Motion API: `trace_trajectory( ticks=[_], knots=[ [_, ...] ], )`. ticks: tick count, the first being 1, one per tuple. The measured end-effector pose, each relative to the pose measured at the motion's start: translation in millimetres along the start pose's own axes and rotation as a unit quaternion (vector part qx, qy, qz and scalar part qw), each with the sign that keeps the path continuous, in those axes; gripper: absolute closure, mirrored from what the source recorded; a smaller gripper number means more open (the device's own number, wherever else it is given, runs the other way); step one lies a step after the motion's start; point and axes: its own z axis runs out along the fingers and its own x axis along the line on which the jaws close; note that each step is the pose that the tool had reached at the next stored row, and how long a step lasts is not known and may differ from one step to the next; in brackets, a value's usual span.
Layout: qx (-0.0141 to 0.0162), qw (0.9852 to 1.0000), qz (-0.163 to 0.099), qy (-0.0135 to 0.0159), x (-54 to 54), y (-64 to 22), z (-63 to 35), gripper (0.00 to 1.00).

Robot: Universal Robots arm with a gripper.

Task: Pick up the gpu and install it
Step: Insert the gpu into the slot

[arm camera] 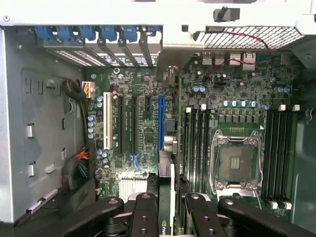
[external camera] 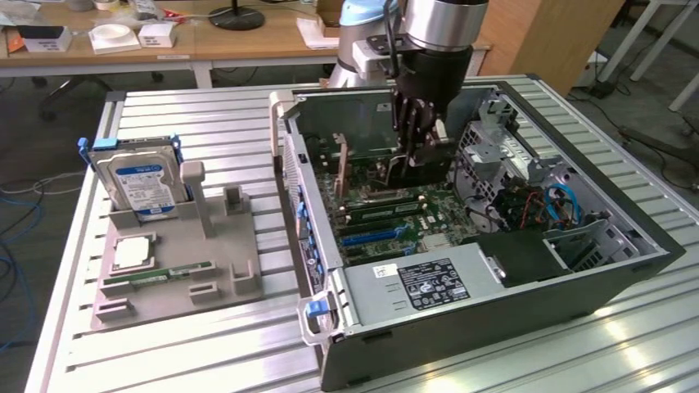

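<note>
gpu (arm camera: 165, 187) in tool (arm camera: 170, 210), abv mobo (arm camera: 237, 94)

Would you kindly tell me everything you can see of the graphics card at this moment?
The graphics card is a thin, dark, flat board, held on edge by the gripper, whose fingers clamp its upper edge. It hangs inside the open computer case, over the green motherboard, roughly in line with the blue slot. Whether it touches the slot cannot be told.
</note>
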Motion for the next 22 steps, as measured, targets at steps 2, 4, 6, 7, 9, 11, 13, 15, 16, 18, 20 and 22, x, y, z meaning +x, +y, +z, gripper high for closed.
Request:
trace_trajectory(
  ticks=[2, 4, 6, 7, 9, 11, 13, 15, 16, 18, 20, 22],
  knots=[
    [0.0, 1.0, 0.0, 0.0, 1.2, 0.2, 0.5, 0.74],
    [0.0, 1.0, 0.0, 0.0, 2.8, 0.4, 0.9, 0.74],
    [0.0, 1.0, 0.0, -0.0001, 4.3, 0.6, 1.3, 0.74],
    [0.0, 1.0, 0.0, 0.0, 4.9, 0.6, 1.5, 0.74],
    [0.0, 1.0, 0.0, 0.0, 6.5, 0.7, 1.9, 0.74],
    [0.0, 1.0, 0.0, 0.0, 7.9, 0.8, 2.4, 0.74],
    [0.0, 1.0, 0.0, 0.0, 8.9, 1.2, 2.9, 0.74],
    [0.0, 1.0, 0.0, -0.0001, 9.3, 1.4, 3.5, 0.74],
    [0.0, 1.0, 0.0, 0.0, 9.5, 1.5, 4.0, 0.74],
    [0.0, 1.0, 0.0, 0.0, 9.6, 2.0, 6.1, 0.74],
    [0.0, 1.0, 0.0, -0.0001, 9.6, 2.9, 9.7, 0.74],
    [0.0, 1.0, 0.0, 0.0, 9.6, 3.9, 12.3, 0.74]
  ],
)
